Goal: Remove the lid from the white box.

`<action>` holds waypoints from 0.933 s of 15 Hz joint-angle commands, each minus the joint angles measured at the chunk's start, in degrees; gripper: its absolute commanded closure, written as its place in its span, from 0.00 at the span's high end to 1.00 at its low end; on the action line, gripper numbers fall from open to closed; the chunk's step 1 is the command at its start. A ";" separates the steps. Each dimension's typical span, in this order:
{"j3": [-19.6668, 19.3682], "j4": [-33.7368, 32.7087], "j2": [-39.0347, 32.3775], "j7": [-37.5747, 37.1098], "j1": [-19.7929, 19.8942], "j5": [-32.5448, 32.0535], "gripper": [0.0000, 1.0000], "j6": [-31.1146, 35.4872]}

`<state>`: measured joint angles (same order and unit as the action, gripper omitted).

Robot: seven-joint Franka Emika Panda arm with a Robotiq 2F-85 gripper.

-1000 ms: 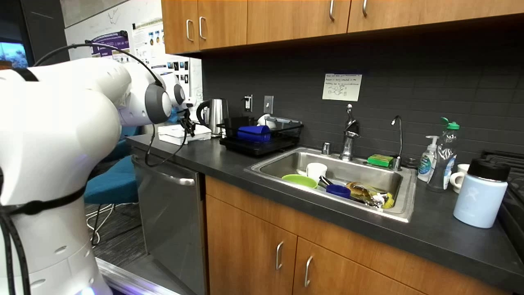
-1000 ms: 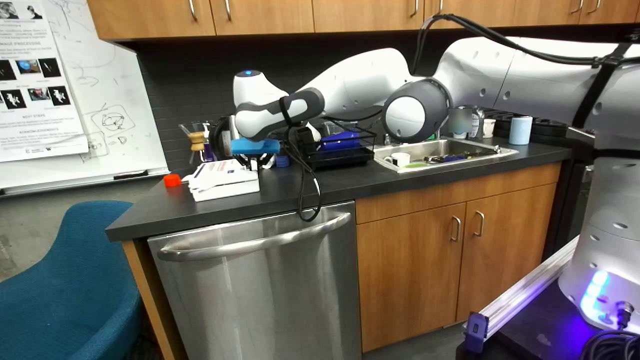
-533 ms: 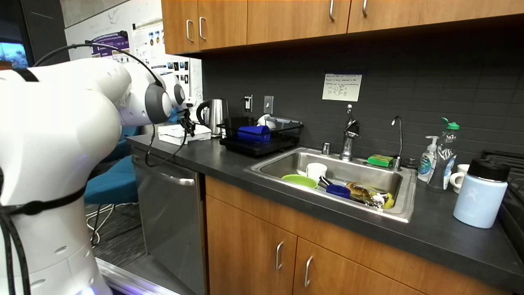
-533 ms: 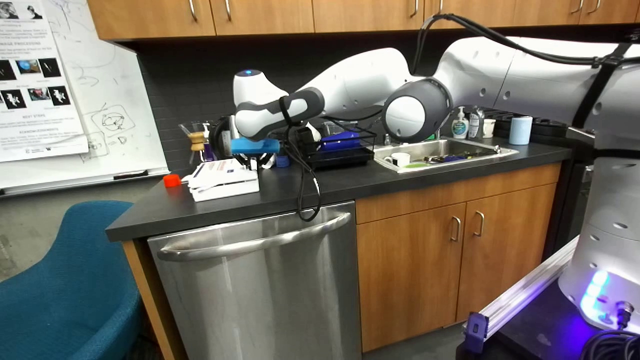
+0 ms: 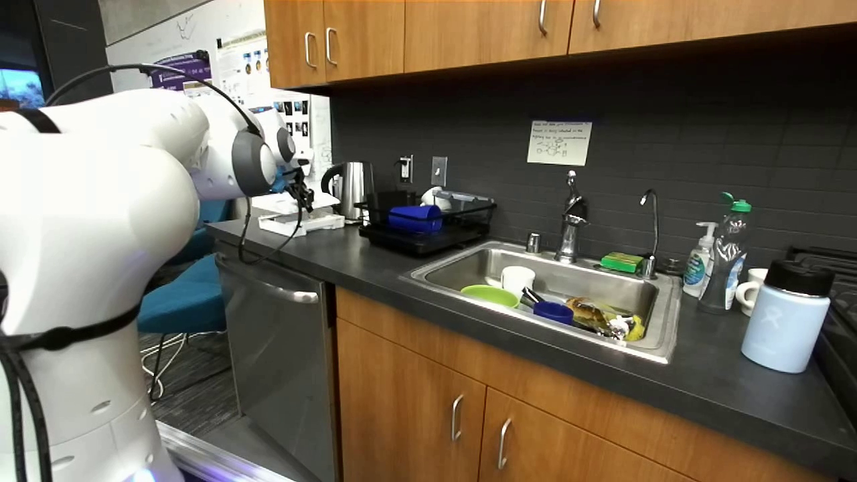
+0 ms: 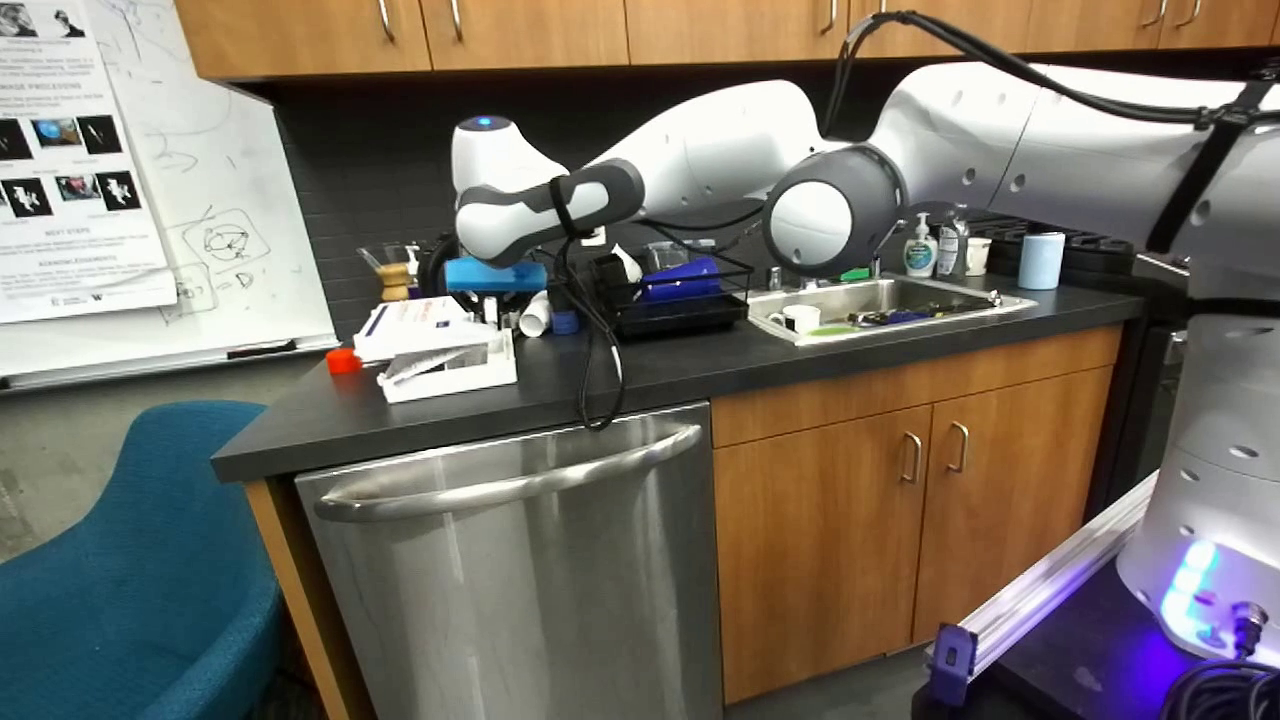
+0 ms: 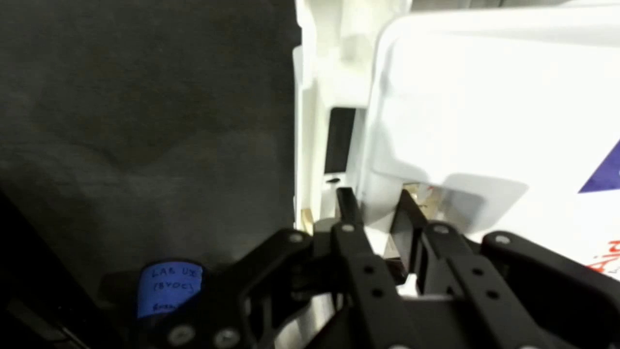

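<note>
On the dark counter (image 6: 310, 425), the white box (image 6: 455, 383) stood partly exposed; above it hung the lid (image 6: 415, 320), offset, one edge pinched in the gripper (image 7: 375, 199). Held there alone — a likely cause of twisting — it risked slipping or striking the orange object (image 6: 343, 361) nearby. Both exterior views showed the lid's height; the wrist view alone resolved fingertips (image 7: 349, 211) against its rim.

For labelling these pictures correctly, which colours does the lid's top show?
White, with a purple patch and red lettering; the lid shows best in the wrist view.
</note>
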<state>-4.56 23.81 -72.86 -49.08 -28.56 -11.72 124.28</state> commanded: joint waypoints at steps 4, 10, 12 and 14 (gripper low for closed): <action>-2.12 1.26 2.93 0.24 -1.54 -2.57 0.06 1.17; -1.92 0.58 2.61 0.75 -1.21 -3.40 0.06 -0.47; -2.13 0.43 2.66 0.44 -0.82 -3.29 0.06 -1.27; -2.19 0.26 2.78 0.46 -0.47 -3.19 0.06 -2.44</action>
<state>-6.34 23.87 -71.39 -48.67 -29.43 -14.73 124.20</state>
